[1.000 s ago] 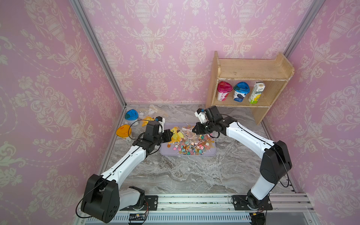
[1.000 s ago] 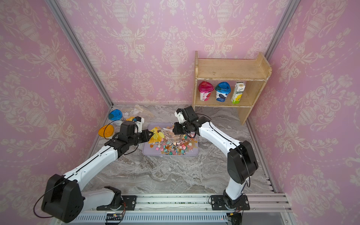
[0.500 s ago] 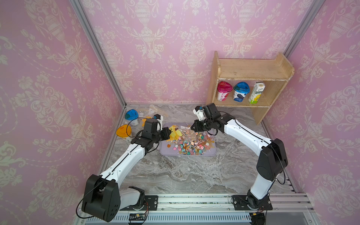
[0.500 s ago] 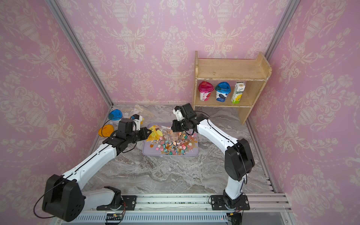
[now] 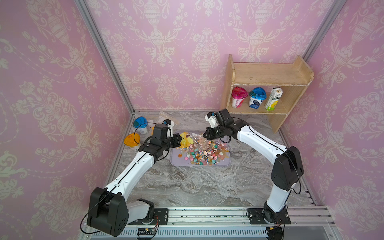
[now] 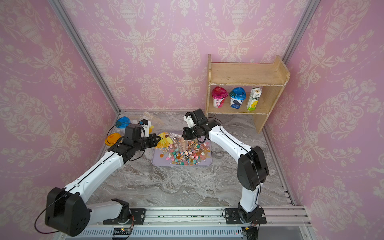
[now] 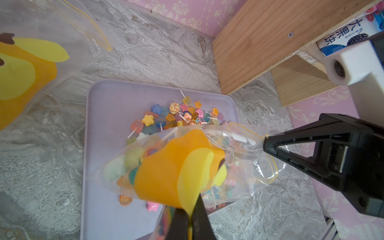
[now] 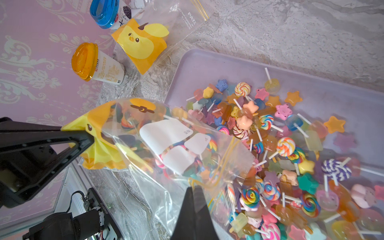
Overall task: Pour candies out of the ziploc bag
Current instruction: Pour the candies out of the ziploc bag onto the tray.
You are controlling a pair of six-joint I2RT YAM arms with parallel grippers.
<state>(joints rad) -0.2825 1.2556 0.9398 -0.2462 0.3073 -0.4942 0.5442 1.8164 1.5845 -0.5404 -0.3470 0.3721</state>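
Bag (image 8: 166, 145) plastic is thin, soft and see-through, with a yellow chick printed on it. It is light, it folds and sags, and it looks a bit slippery. So it needs a tight pinch on an edge, not on the floppy middle. The good spots to grab are the shut end by the chick and the rim by the yellow zip line. That is where it is held now.

The bag hangs between the two grippers, just over the tray (image 8: 207, 68). Its open end is held up, over the heap. Lots of candies (image 8: 268, 135) lie on the tray: stars, jelly shapes and little lollipops on white sticks. They look small, hard and light, so I think they could bounce or roll. Some candies are inside the bag, near the open end.

The left gripper (image 7: 190, 212) is squeezed tight on the chick end. The right gripper (image 8: 195, 190) is squeezed tight on the rim by the zip line.

In a top view the left arm (image 5: 135, 164) and the right arm (image 5: 261, 143) reach in from each side. The grippers point at each other over the far side of the tray. I think the chick end must go up more so the rest slide out.

One more bag (image 8: 145, 43) lies on the table (image 8: 291, 31) near the tray.
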